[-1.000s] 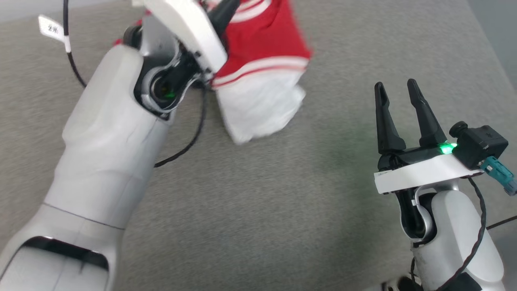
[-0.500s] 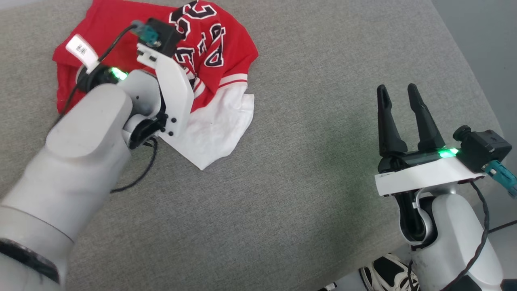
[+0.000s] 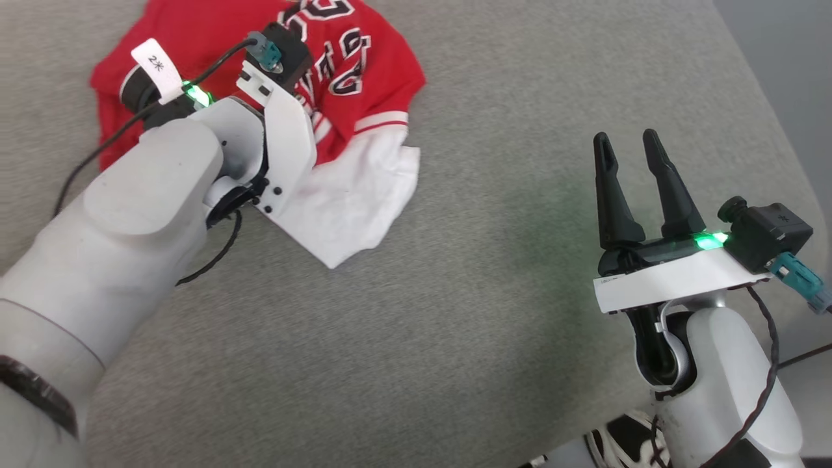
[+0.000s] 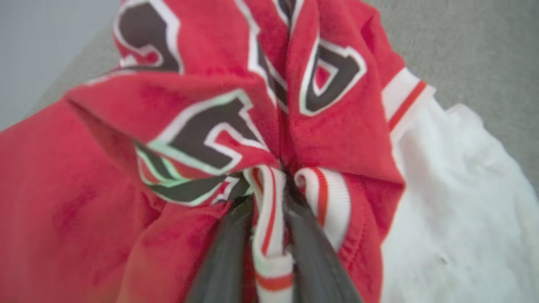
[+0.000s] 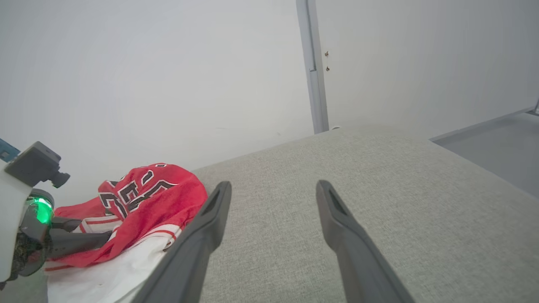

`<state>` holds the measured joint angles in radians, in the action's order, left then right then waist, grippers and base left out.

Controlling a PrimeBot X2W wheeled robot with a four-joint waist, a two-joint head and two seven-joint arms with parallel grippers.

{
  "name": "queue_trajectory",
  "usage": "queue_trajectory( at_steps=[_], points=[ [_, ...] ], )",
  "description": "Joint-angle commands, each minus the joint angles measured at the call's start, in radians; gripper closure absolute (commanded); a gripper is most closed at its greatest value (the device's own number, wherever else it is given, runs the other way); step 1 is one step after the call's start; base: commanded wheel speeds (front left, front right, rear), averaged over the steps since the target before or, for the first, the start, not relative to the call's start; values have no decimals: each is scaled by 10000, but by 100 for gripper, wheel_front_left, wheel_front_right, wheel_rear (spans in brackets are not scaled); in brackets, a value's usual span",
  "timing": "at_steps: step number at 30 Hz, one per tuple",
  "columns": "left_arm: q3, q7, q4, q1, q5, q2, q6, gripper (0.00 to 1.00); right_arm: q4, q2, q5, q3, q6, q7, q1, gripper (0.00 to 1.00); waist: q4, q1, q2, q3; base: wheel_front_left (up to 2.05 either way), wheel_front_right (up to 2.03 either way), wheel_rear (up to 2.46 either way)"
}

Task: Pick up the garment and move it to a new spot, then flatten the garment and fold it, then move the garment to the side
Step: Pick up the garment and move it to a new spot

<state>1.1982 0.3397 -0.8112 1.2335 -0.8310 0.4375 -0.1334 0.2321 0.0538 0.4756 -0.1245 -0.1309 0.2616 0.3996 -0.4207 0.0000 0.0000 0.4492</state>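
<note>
Head view: the garment (image 3: 364, 84) lies in a crumpled heap on the far left part of the grey worktop (image 3: 455, 325). The red body is bunched, the lettering is creased, and one white sleeve spills toward the worktop's middle. The left arm (image 3: 149, 195) reaches over the heap, and its wrist hides the fingers. The right tool (image 3: 625, 140) stands over the worktop's right side, well apart from the garment, with its fingers spread and nothing between them.

Left wrist view: the left tool (image 4: 269, 200) has a fold of red-and-white striped trim pinched between its two dark fingers. Red cloth gathers into pleats around that point, so it is gripping the garment, though how firmly I cannot tell.

Right wrist view: the right tool (image 5: 273, 185) is wide open over bare worktop. The garment (image 5: 156, 189) sits off toward the worktop's left edge with the left tool's fingers in it.

Judging from this, the task is in its first step, picking up and re-placing. The cloth rests on the worktop while it is gripped, and the pictures show that this is a set-down, not a lift. The garment is not flat and no fold has been made. Flattening, folding and moving it to the side are all left, and the right tool has no part in the work yet.
</note>
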Motion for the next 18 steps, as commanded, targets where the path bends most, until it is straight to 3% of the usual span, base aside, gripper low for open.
queue_trajectory(
  at_steps=[1, 8, 12, 18],
  points=[
    [173, -156, -326, -107, -160, 144, 62, 0, 22, -23, -169, 63, 3, 45, -62, 0, 290, 0, 0, -202, 0, 0, 0],
    [-219, -1727, -12, -1, -1387, -634, 51, 0, 145, 32, -967, 368, 3, 45, -208, 0, 1439, 0, 0, -993, 0, 0, 0],
    [-382, -2714, 64, -405, -1839, -684, 51, 0, 211, 267, -1222, 386, 3, 45, -330, 0, 2083, 0, 0, -1450, 0, 0, 0],
    [-1015, -5042, -432, -2272, -2598, -573, 55, 0, 449, 771, -1455, 412, 3, 45, -755, 0, 3002, 0, 0, -2219, 0, 0, 0]
  ],
)
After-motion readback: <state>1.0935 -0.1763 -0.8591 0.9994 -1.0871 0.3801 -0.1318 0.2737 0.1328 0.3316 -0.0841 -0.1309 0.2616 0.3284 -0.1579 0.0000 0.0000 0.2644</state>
